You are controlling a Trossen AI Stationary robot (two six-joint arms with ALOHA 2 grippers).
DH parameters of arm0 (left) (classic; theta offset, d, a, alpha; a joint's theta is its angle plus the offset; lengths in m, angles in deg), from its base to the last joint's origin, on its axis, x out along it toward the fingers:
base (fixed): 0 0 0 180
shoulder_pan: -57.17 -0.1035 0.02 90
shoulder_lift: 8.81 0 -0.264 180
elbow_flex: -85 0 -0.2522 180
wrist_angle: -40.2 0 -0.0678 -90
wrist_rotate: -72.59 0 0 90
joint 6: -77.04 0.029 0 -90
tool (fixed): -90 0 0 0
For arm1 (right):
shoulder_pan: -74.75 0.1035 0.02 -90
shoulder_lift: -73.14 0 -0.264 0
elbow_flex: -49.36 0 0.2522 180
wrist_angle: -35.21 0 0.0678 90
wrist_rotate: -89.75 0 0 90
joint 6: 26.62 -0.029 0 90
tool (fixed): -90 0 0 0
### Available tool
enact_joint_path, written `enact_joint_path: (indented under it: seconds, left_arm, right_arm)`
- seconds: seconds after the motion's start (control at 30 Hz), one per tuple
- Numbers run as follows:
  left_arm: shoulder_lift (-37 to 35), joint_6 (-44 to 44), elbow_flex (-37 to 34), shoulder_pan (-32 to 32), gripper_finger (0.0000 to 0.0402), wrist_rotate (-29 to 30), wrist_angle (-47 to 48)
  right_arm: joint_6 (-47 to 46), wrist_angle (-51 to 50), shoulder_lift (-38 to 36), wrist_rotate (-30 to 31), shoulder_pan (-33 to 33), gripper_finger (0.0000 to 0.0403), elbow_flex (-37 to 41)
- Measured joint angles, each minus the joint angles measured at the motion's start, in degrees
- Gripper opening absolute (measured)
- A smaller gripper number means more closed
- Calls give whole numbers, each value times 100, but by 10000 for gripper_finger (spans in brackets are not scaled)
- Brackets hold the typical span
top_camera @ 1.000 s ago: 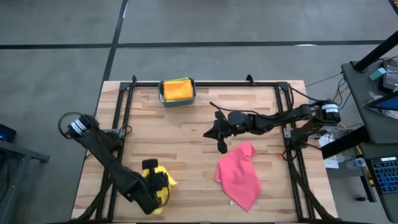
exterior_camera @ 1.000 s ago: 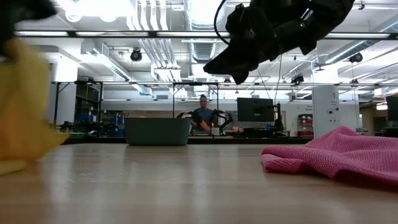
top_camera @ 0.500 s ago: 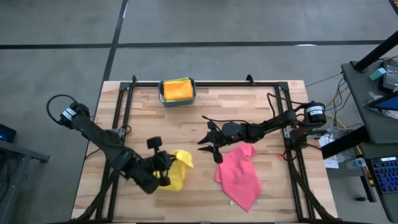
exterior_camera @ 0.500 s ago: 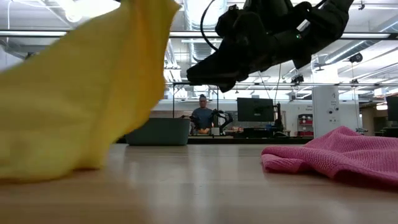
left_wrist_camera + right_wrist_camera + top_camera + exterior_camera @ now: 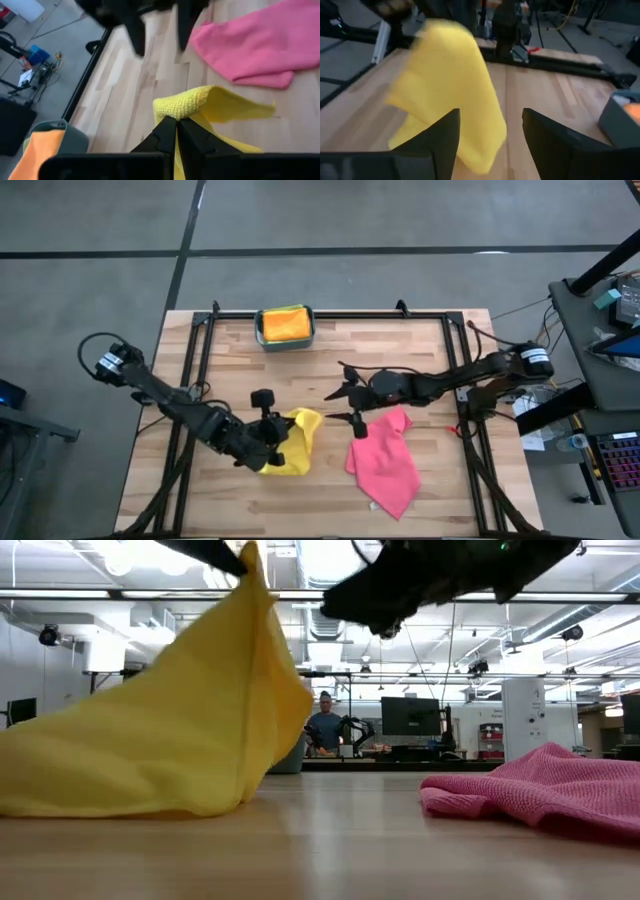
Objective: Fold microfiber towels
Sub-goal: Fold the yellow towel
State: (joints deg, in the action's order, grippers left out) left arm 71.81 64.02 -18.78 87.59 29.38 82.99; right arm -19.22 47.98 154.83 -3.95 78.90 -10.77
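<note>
**A:** At table left-front: left gripper clamped on a raised fold of the yellow towel, rest of cloth trailing onto the wooden table. Confirmed from left wrist view, fingers pinched tight on the yellow edge.

**B:** Noted. Moving right: right gripper hovering at table centre, jaws spread, holding nothing. Positioned between the yellow towel and the pink towel, close to both. Pink one lying crumpled and unfolded right of centre.

**A:** Back edge: teal bin with an orange towel inside, looks folded. Some yellow-green also visible.

**B:** Risks, as judgement only. Single-corner pinch on yellow: cloth could slip out or drape unevenly, giving a skewed fold. Right jaws facing the hanging yellow sheet, so possibly grabbing a double layer or mid-panel instead of a free corner.

**A:** Also arms working close at centre, so collision possible if both converge on one corner. Pink towel nearby could get dragged or snagged.
</note>
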Motion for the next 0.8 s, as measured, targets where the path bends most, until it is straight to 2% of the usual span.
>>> enact_joint_path:
  seconds: [0.23, 0.43, 0.53, 0.8]
  left_arm:
    - [-3, -309, -251, -635, 0, 36, -373]
    - [-4, -314, -319, -1117, 0, 45, -508]
    - [-4, -313, -325, -1277, 0, 50, -512]
    - [-4, -310, -335, -1395, 0, 52, -516]
  right_arm:
    - [-92, 126, 73, 140, 152, 201, 0]
    - [-38, 245, 298, 1381, 425, 201, 4]
    - [-79, 293, 350, 1800, 482, 201, 4]
    - [-284, 292, 363, 1877, 473, 201, 4]
